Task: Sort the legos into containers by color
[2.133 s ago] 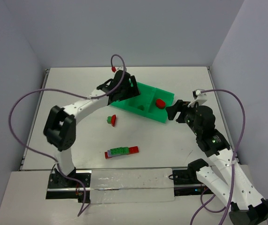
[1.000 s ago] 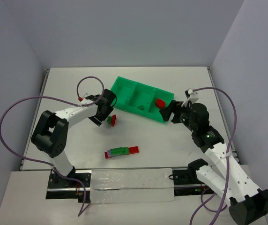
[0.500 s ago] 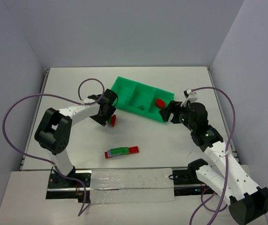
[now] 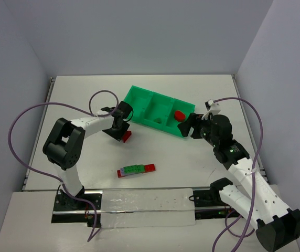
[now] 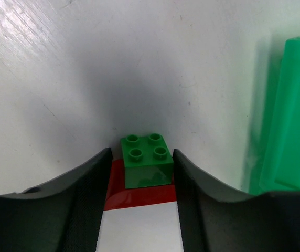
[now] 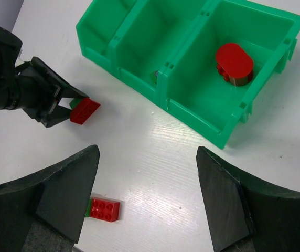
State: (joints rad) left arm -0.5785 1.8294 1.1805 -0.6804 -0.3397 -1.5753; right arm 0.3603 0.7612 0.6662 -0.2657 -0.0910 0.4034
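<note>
My left gripper (image 4: 122,131) is low on the table just left of the green tray (image 4: 163,96). Its jaws stand either side of a red lego (image 5: 139,191) that fills the gap between them, with a green lego (image 5: 146,165) stuck on its far end. The right wrist view shows the same red lego (image 6: 84,110) tilted between those fingers. My right gripper (image 6: 147,152) hangs open and empty above the table by the tray's (image 6: 192,113) right end. A flat stack of lavender, green and red legos (image 4: 136,169) lies near the front.
The tray's right compartment holds a red rounded piece (image 4: 179,115) (image 6: 234,64). A small dark piece (image 4: 158,120) lies in the middle compartment. The tray wall (image 5: 291,115) stands close on the left gripper's right. Purple cables loop over both arms.
The left gripper moved from the tray down to the red and green lego, and its jaws closed in on it. The lego turned slightly. The right arm barely moved.
</note>
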